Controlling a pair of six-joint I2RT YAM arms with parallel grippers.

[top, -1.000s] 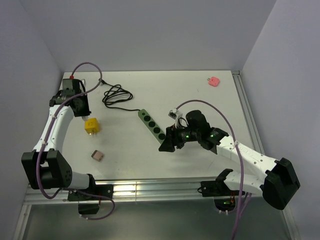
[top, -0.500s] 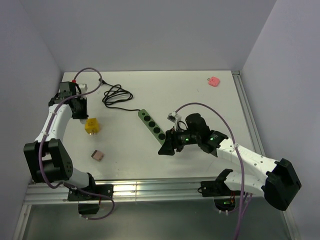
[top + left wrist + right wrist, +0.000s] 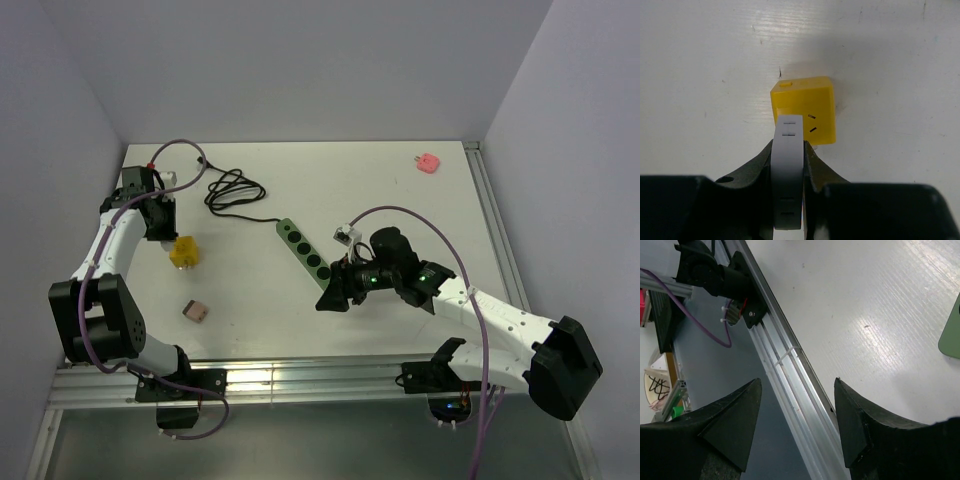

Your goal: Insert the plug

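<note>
The left gripper (image 3: 162, 224) is hovering at the table's (image 3: 400, 200) 9 o'clock side with its jaws closed on something. A pale grey strip (image 3: 788, 175) is showing between them, though what it is I cannot tell. The yellow plug (image 3: 184, 251) is sitting on the table just beside the gripper at its 5 o'clock. In the wrist view its top face is showing two slanted slots, and whether the tips are touching it is unclear. The right gripper (image 3: 333, 291) is hanging with its jaws spread and nothing between them, at the 5 o'clock end of the green power strip (image 3: 303, 250). That strip is lying from 11 to 5 o'clock mid-table. Its black cord (image 3: 235, 192) is coiling at 11 o'clock.
</note>
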